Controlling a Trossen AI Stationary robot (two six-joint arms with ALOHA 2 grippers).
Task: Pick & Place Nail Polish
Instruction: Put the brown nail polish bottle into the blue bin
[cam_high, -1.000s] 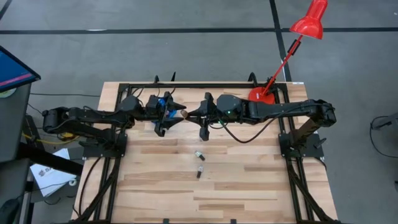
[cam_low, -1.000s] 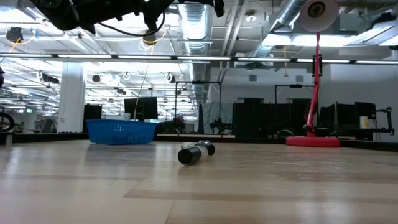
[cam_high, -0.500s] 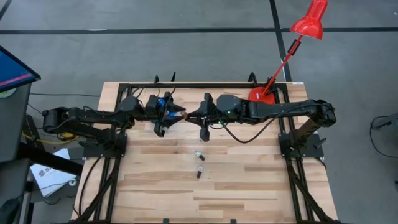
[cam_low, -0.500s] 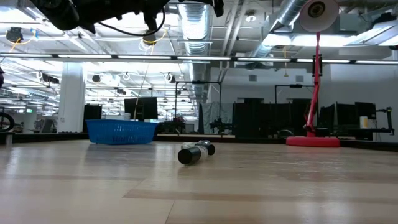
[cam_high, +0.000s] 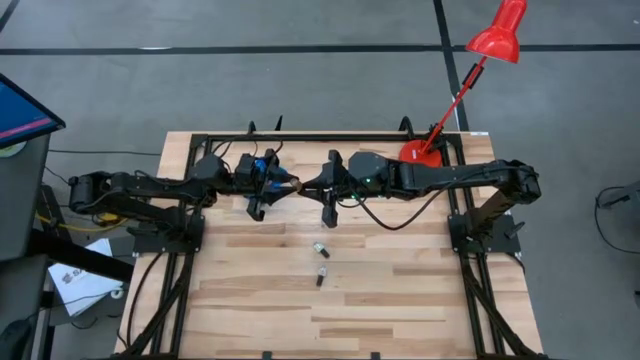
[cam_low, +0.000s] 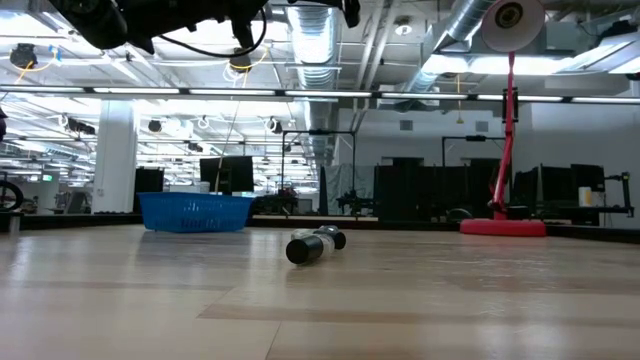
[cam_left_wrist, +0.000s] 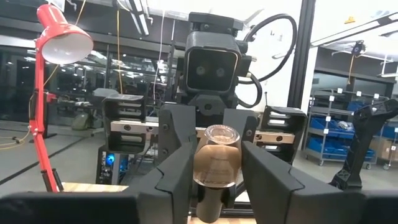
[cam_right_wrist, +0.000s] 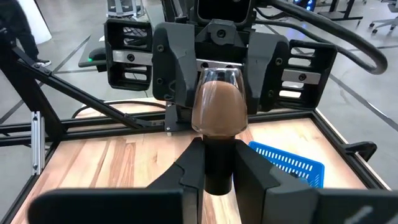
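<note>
Left tool (cam_high: 284, 184): raised above the back of the worktop (cam_high: 400, 290), fingers closed against the brown glass body of a nail polish bottle (cam_right_wrist: 217, 107)
Right tool (cam_high: 306, 184): facing the left one nose to nose, its fingers pinched on the bottle's dark cap (cam_right_wrist: 217, 163)
Bottle's place: in the air between the two tools, touched by both, clear of the worktop
Step in hand: by my reading, a hand-over from one arm to the other, with both grips on at once
Doing it well: one tool should let go only once the other grip is firm; open that tool slowly and back it straight off along its own arm line, so the small smooth bottle is not twisted or flicked out; the glass body is rounded, so the grip there could slip
Long axis: runs cap to glass base; both wrist views show the dark cap end low and the clear base high, so I judge the bottle steeply tilted or upright with the cap down; the high view is too small to confirm
Blue bin (cam_right_wrist: 292, 163): on the worktop under the left arm, the likely drop place
Loose bottles (cam_high: 320, 262): a few lying on their sides mid-worktop, well apart from both tools, not yet picked
</note>
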